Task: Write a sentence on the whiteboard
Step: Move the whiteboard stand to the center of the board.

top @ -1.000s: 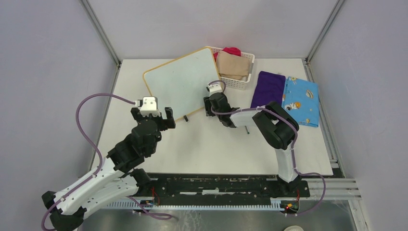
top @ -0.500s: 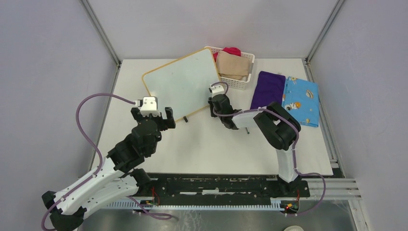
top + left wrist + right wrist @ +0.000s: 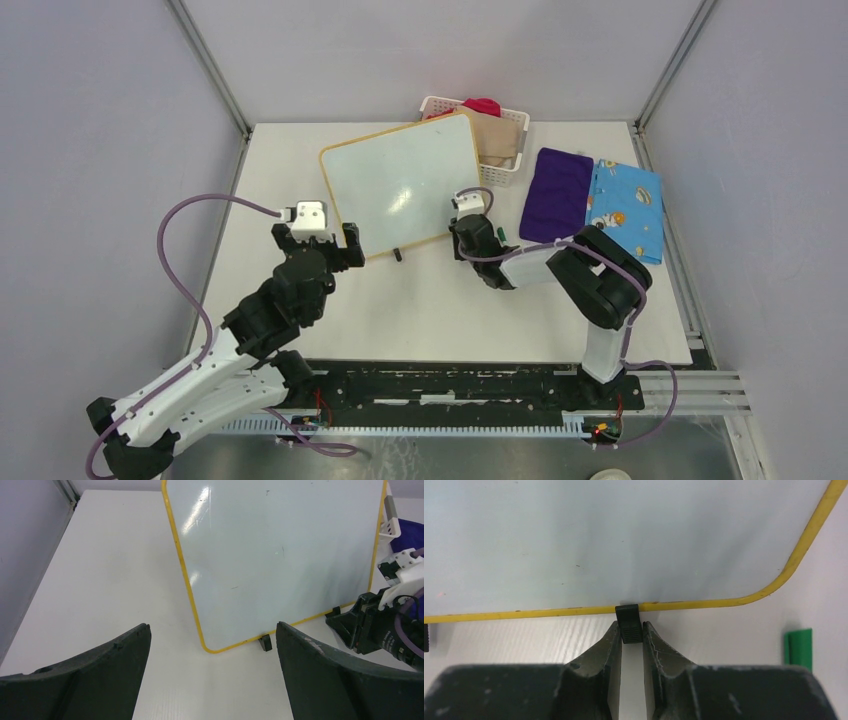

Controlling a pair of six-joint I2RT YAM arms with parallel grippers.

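A blank whiteboard point(image 3: 400, 185) stands on the bench point(image 3: 430, 310). The right gripper point(image 3: 629, 632) pinches its small black foot point(image 3: 629, 620); the left gripper point(image 3: 212, 627) gapes wide. Probably light, stiff and tippy: best held by the frame point(image 3: 734, 601).

No word, label, brand or number could be read anywhere: the whiteboard point(image 3: 400, 185) showed a white face with only glare and faint specks, and the blue cloth point(image 3: 625, 210) bore cartoon pictures without legible letters.
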